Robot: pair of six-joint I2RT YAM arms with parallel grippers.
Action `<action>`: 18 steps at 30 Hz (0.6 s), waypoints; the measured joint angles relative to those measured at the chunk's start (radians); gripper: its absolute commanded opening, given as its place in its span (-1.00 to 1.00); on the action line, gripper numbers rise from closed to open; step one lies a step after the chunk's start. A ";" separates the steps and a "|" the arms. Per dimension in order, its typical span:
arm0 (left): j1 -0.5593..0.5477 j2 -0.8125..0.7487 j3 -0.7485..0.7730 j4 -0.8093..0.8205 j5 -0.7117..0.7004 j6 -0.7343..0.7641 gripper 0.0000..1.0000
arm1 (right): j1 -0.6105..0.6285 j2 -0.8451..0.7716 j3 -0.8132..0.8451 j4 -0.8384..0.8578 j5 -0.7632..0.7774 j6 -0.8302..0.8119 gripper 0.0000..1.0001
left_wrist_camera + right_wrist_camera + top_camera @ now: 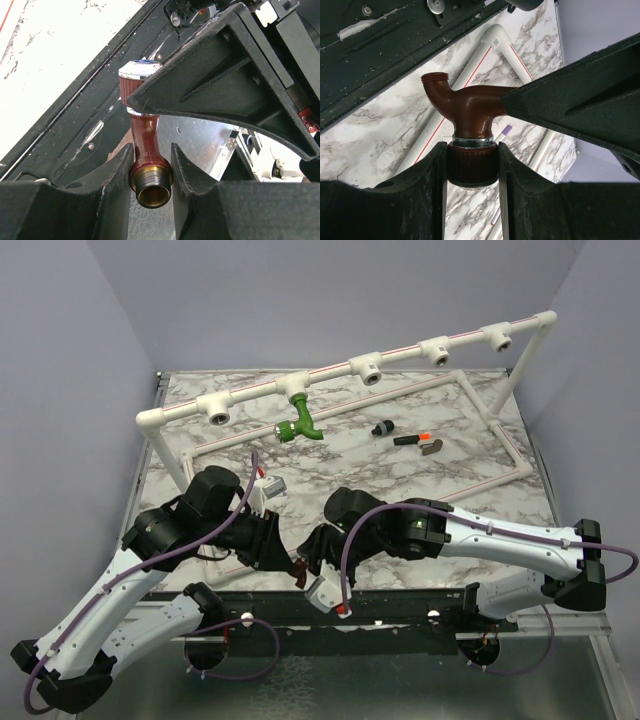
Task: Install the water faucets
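Note:
The reddish-brown faucet [299,571] hangs between both grippers above the table's near edge. My left gripper [152,167] is shut on its brass threaded end [152,187]; the faucet body [144,132] runs up to the silvery-rimmed knob. My right gripper [472,165] is shut on the ribbed knob [472,162], with the faucet body [470,107] and downturned spout above it. In the top view the left gripper [288,562] and right gripper [310,556] meet tip to tip. The green faucet [297,426] sits in a T-fitting on the white pipe rail [330,370].
The white pipe frame [505,455] lies around the marble table [330,465]; its raised rail carries several T-fittings with open sockets. A small black part [381,428], an orange-and-black piece [411,439] and a brown piece [433,447] lie inside the frame.

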 measured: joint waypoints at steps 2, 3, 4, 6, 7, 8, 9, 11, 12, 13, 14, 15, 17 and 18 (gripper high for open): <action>0.000 0.000 0.000 0.000 0.000 0.002 -1.00 | 0.000 0.000 0.000 0.001 0.000 0.008 -0.60; 0.000 0.001 0.000 0.000 0.000 0.003 -1.00 | 0.000 0.000 -0.001 0.002 0.001 0.013 -0.55; 0.000 0.002 0.000 0.000 0.000 0.003 -1.00 | 0.000 -0.001 -0.002 0.004 0.001 0.019 -0.50; 0.000 0.003 0.000 0.000 0.000 0.005 -1.00 | 0.000 -0.001 -0.007 0.010 0.003 0.032 -0.40; 0.000 0.005 0.000 0.000 0.000 0.006 -1.00 | 0.001 -0.002 -0.010 0.014 0.003 0.040 -0.34; 0.000 0.007 0.000 0.000 0.000 0.006 -1.00 | 0.001 -0.003 -0.013 0.018 0.004 0.046 -0.28; 0.000 0.008 0.000 -0.001 0.000 0.007 -1.00 | 0.003 -0.005 -0.016 0.021 0.007 0.055 -0.23; 0.000 0.010 -0.001 0.000 0.000 0.007 -1.00 | 0.004 -0.009 -0.020 0.025 0.015 0.074 -0.07; 0.000 0.011 -0.001 0.001 0.000 0.007 -1.00 | 0.005 -0.010 -0.021 0.026 0.018 0.082 -0.02; 0.000 0.011 -0.001 0.002 0.000 0.007 -1.00 | 0.005 -0.012 -0.022 0.027 0.022 0.092 0.01; 0.000 0.011 -0.001 0.002 0.001 0.007 -1.00 | 0.005 -0.015 -0.024 0.029 0.025 0.101 0.03; 0.000 0.011 -0.001 0.003 0.000 0.007 -1.00 | 0.005 -0.019 -0.027 0.033 0.030 0.110 0.05; 0.000 0.013 -0.002 -0.002 0.000 0.007 -1.00 | 0.005 -0.032 -0.033 0.042 0.037 0.127 0.07; 0.000 0.015 -0.002 -0.002 0.000 0.007 -1.00 | 0.005 -0.046 -0.041 0.049 0.045 0.137 0.09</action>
